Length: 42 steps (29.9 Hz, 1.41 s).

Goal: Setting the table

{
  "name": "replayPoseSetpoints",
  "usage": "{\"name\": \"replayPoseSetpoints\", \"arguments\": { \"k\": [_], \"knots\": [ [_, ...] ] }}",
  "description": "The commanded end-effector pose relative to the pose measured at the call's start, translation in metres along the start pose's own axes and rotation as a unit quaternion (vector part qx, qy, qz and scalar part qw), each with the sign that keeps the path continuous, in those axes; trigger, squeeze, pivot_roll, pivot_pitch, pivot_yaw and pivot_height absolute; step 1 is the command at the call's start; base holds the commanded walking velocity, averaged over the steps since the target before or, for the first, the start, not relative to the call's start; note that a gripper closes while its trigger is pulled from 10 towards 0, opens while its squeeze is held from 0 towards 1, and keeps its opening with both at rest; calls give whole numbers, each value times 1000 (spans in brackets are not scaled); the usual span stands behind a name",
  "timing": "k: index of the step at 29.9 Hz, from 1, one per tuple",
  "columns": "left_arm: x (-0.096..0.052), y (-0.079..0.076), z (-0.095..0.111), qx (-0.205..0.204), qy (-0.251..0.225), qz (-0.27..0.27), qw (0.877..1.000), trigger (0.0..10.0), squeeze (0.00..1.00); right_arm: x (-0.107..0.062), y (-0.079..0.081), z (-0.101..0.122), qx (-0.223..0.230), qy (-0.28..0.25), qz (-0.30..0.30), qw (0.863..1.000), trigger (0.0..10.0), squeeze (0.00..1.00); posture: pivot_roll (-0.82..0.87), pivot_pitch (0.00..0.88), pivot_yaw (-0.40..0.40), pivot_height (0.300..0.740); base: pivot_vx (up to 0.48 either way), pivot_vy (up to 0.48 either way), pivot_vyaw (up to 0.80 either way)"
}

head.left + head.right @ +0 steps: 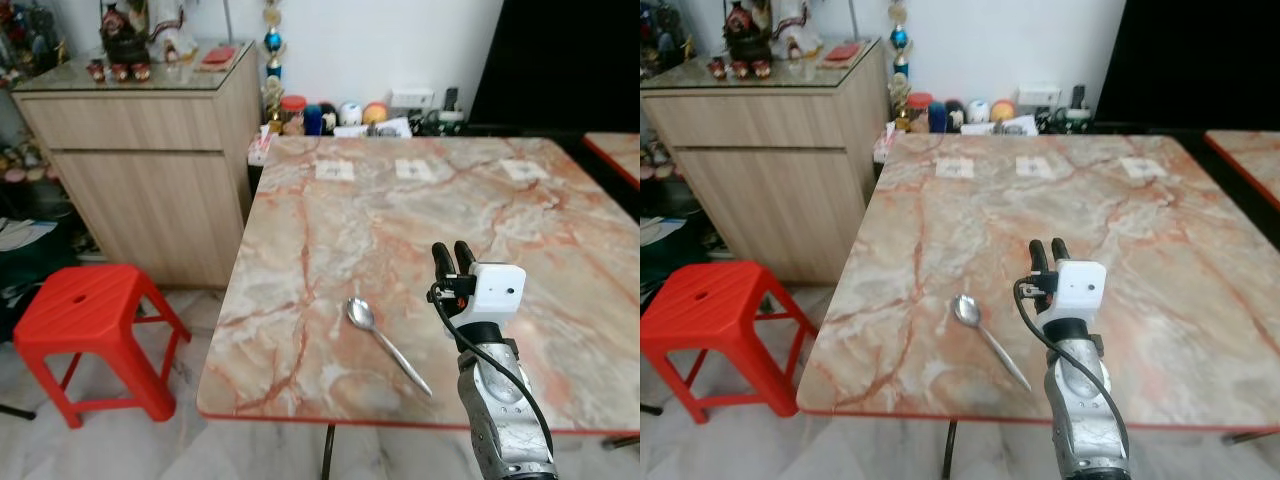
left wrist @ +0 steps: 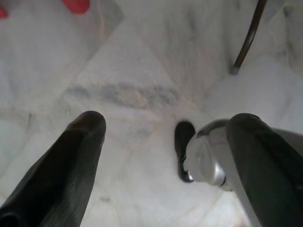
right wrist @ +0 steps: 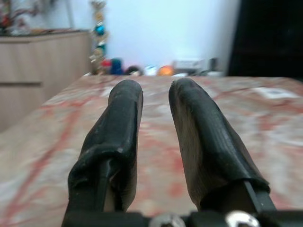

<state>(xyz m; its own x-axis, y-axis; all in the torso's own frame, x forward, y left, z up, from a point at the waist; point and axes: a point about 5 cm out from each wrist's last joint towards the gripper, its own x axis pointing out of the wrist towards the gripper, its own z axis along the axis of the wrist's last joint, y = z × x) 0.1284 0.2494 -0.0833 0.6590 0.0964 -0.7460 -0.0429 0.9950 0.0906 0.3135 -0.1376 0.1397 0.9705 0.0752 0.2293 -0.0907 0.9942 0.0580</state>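
Silver metal spoon (image 1: 386, 343): lies flat near the front edge of the pink marble-patterned table (image 1: 420, 210), laid as cutlery. Right gripper (image 1: 452, 257): raised beside it, fingers narrowly parted, empty. Left gripper (image 2: 161, 156): hangs idle, open.

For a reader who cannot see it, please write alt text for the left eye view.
A metal spoon lies near the front edge of a pink marble table. The right gripper is raised just right of it, empty, fingers slightly apart. A red stool stands left of the table.
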Motion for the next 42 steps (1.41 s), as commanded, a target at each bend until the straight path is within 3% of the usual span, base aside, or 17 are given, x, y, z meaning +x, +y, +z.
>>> {"name": "replayPoseSetpoints", "arguments": {
  "k": [1, 7, 8, 9, 10, 11, 16, 22, 23, 27, 29, 38, 42],
  "knots": [
    [-2, -2, -7, -5, 12, -1, 1000, 10000, 0, -1, 5, 0, -6, 10, 20, 1000, 10000, 0, 35, 57, -13, 740, 0, 0, 0],
    [-2, -2, -7, -3, 12, -2, 1000, 10000, 0, -10, 14, -6, -7, 50, 75, 996, 10000, 0, 32, 61, -14, 740, 0, 0, 0],
    [-2, -2, -7, -2, 13, -3, 1000, 10000, 0, -14, 19, -7, -13, 63, 107, 992, 10000, 0, 28, 60, -15, 740, 0, 0, 0],
    [-2, -2, -7, -1, 13, -3, 1000, 10000, 0, -19, 21, -11, -26, 91, 130, 987, 10000, 910, 25, 63, -15, 740, 0, 0, 0],
    [-2, -2, -7, -1, 14, -3, 1000, 10000, 0, -20, 21, -12, -29, 97, 132, 986, 10000, 910, 25, 63, -15, 740, 0, 0, 0],
    [-2, -2, -7, -1, 14, -3, 1000, 10000, 0, -23, 22, -13, -24, 103, 140, 984, 10000, 1000, 25, 62, -16, 740, 0, 0, 0],
    [-2, -2, -7, 0, 14, -5, 1000, 10000, 0, -33, 27, -19, -8, 154, 174, 973, 10000, 1000, 21, 64, -16, 740, 0, 0, 0],
    [-2, -2, -7, 2, 16, -7, 1000, 10000, 0, -39, 27, -32, -30, 241, 179, 953, 10000, 1000, 20, 63, -14, 740, 0, 0, 0],
    [-2, -2, -7, 2, 16, -6, 1000, 10000, 0, -40, 28, -33, -25, 252, 178, 951, 10000, 863, 20, 63, -14, 740, 0, 0, 0],
    [-2, -2, -7, 2, 16, -7, 1000, 10000, 0, -41, 28, -35, -11, 264, 171, 949, 10000, 855, 23, 59, -15, 740, 0, 0, 0],
    [-2, -2, -7, 3, 16, -7, 1000, 10000, 0, -44, 30, -37, 5, 284, 179, 942, 10000, 0, 22, 56, -15, 740, 0, 0, 0],
    [-2, -2, -8, 5, 18, -9, 1000, 10000, 0, -51, 34, -43, 3, 322, 207, 924, 10000, 0, 21, 47, -20, 740, 0, 0, 0],
    [-2, -3, -9, 5, 18, -10, 1000, 10000, 0, -52, 32, -46, 0, 329, 197, 923, 10000, 0, 21, 47, -21, 740, 0, 0, 0]
  ]
}}
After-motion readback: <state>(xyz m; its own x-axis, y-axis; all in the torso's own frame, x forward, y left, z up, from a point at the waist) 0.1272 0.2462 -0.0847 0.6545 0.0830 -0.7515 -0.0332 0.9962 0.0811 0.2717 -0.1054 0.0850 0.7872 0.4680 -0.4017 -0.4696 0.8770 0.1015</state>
